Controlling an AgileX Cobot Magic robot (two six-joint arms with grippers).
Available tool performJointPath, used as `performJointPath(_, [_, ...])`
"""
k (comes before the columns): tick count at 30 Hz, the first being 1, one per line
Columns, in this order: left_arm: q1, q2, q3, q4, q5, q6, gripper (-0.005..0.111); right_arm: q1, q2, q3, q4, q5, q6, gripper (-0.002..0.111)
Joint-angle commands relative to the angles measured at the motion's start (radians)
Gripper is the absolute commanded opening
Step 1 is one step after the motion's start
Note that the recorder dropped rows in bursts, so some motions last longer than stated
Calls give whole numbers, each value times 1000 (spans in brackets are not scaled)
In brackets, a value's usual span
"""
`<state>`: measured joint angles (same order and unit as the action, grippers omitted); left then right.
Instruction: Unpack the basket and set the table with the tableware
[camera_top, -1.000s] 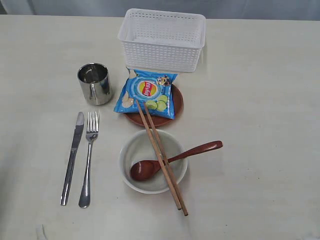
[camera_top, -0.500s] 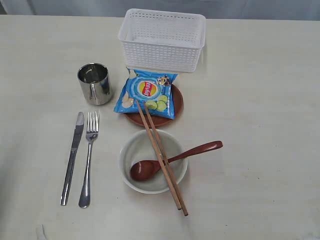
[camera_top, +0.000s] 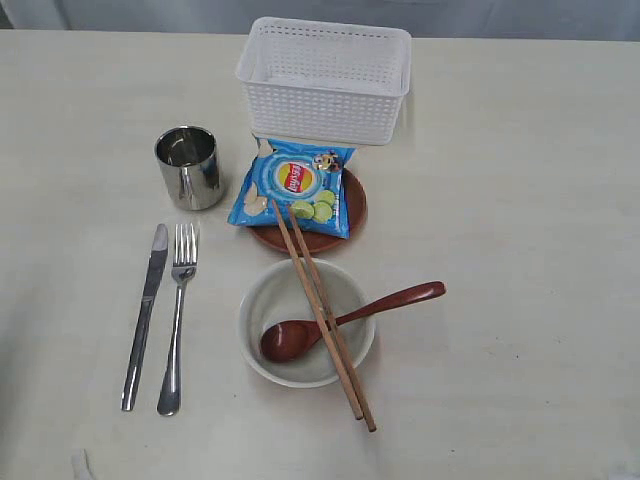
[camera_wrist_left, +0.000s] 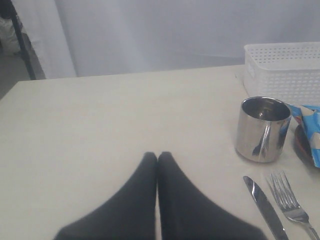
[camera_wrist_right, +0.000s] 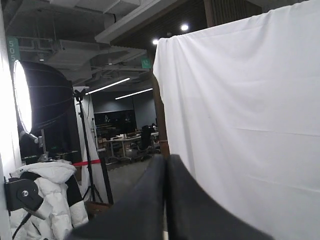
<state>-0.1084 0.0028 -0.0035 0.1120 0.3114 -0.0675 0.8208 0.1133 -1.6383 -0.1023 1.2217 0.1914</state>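
The left gripper (camera_wrist_left: 157, 156) and right gripper (camera_wrist_right: 166, 159) were both closed empty, while the basket (camera_top: 320, 115) sat at twelve o'clock from the bowl (camera_top: 268, 296).

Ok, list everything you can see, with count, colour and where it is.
table: one, pale cream, under everything
basket: one, white, top middle of exterior view
plate: one, brown, below basket
chip bag: one, blue, lying on plate
steel cup: one, shiny silver, left of chip bag
bowl: one, off-white, below plate
wooden spoon: one, reddish-brown, head in bowl, handle over right rim
chopsticks: one pair, light wood, across bowl, tips reaching chip bag
fork: one, steel, left of bowl
knife: one, steel, left of fork
left gripper: one, black, shut, over table near steel cup
right gripper: one, black, shut, facing white curtain
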Motion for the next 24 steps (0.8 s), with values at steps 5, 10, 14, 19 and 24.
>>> performJointPath(5, [-6,-3,3,-11,-7,0,0,-2,-92,2,0,-1,7,0])
performJointPath(10, [-6,-3,3,-11,-7,0,0,-22,-113,20,-29,-1,7,0])
performJointPath(14, [-6,-3,3,-11,-7,0,0,-92,-113,86,-46,-1,7,0])
performJointPath(19, [-6,-3,3,-11,-7,0,0,-190,-113,172,59,-1,7,0])
performJointPath(24, [-6,-3,3,-11,-7,0,0,-297,-113,252,208,-1,7,0])
